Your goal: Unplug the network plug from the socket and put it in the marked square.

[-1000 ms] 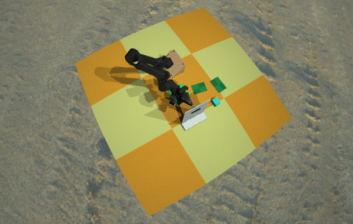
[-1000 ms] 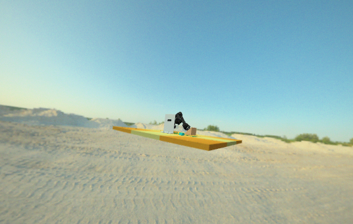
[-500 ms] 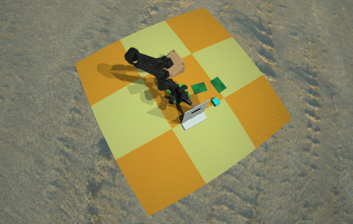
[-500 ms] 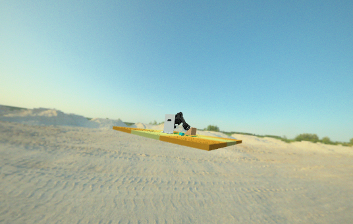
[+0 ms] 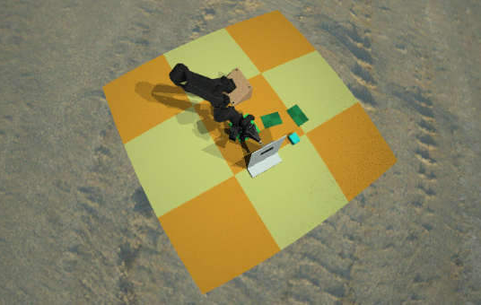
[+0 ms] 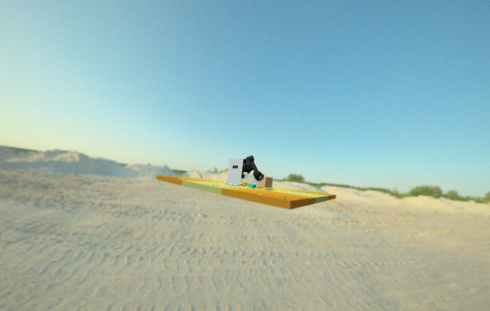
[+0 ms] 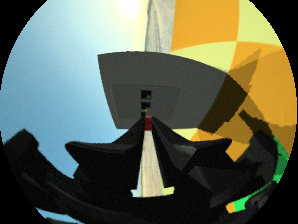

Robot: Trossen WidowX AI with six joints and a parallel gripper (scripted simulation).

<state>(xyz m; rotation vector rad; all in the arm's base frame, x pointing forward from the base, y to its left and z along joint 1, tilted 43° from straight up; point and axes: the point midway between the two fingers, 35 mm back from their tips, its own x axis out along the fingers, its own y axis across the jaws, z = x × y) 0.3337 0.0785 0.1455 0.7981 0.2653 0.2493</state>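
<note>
- We see the upright panel (image 5: 275,144) (image 6: 234,175) (image 7: 200,85) standing on the orange and pale-green checkered table (image 5: 221,233) (image 6: 261,198) (image 7: 207,20); its pale foot (image 5: 264,166) lies on the side away from our arm (image 5: 200,87) (image 6: 250,164).
- Our gripper (image 5: 260,143) (image 7: 148,119) is right at the panel's near face, its fingers brought nearly together and clamped on the plug (image 7: 148,123); only a small red part of it shows between the tips, close in front of the panel.
- We make out two dark openings in the panel's face, one above the other in the wrist view; the plug lines up with the lower one (image 7: 145,105), but we cannot tell how far in it sits, nor whether its tab is pressed down.
- Near one end of the panel we see a small cyan cube (image 5: 293,138) (image 6: 252,186); on the arm's side of the panel lie two dark green patches, the nearer one (image 5: 271,119) apart from the farther one (image 5: 297,115).
- Farther from the panel, beside our arm, stands a tan block (image 5: 240,87) (image 6: 266,182); bright green shows around the gripper from above, partly hidden, and we cannot tell whether it is the marked square.
</note>
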